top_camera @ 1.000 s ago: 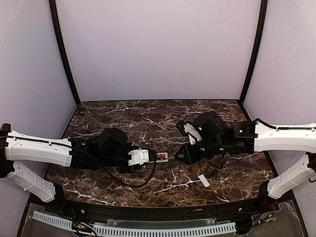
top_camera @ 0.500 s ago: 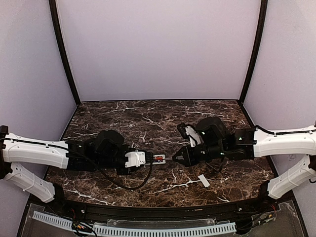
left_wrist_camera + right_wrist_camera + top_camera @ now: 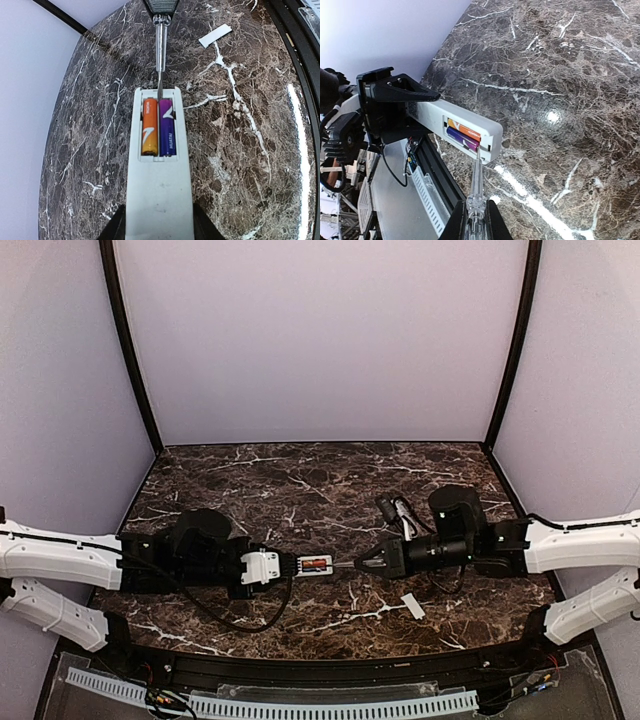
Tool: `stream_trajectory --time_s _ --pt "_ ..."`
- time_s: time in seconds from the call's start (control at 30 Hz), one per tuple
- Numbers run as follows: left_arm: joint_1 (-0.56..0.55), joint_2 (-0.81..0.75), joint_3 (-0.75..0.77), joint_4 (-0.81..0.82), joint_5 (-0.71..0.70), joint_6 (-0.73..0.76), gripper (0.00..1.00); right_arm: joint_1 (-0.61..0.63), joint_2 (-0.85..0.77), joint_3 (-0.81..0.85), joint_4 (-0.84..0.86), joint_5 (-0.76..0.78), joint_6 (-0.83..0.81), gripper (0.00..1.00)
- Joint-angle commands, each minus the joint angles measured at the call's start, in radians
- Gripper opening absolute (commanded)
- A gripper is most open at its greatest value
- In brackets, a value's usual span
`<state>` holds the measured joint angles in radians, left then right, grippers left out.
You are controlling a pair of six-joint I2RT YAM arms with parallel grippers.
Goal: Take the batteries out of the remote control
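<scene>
Remote control (image 3: 159,190) back side up, long axis running left to right across the bench (image 3: 300,480) in the top view, open battery recess at the end that points toward the right arm. Left gripper (image 3: 292,565) has its jaws pinching the opposite end by the two long edges, so the recess end sticks out well past the fingertips. Two batteries (image 3: 149,126) seated side by side in the recess, one orange, one purple, both lying along the remote's length. Right gripper (image 3: 372,563) has its jaws pressed together on the clear handle of a screwdriver (image 3: 160,45). The shaft runs in line with the remote, tip at the recess's outer end wall, between the two cells. Small flat white cover (image 3: 412,606) lies on the bench on the near side of the right gripper, apart from remote and tool. Plain lilac walls close the bench on three sides
</scene>
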<state>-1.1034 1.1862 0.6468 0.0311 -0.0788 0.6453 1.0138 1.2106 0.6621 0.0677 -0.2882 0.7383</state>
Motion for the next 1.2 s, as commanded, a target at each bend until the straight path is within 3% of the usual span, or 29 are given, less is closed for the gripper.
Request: stream_trajectory --time_s 0.0,0.63,1.17 --pt "-0.001 -0.056 -0.013 0.241 0.071 -0.01 0.01 -0.002 -0.014 -0.033 0.274 -0.291 0.054 0.0" --pt "0.049 -0.158 -0.104 0.413 0.26 -0.071 0.0 -0.033 0.125 -0.052 0.714 -0.571 0.205 0.0" --pt "0.068 -0.173 -0.114 0.441 0.305 -0.102 0.0 -0.034 0.242 0.038 0.781 -0.622 0.254 0.0"
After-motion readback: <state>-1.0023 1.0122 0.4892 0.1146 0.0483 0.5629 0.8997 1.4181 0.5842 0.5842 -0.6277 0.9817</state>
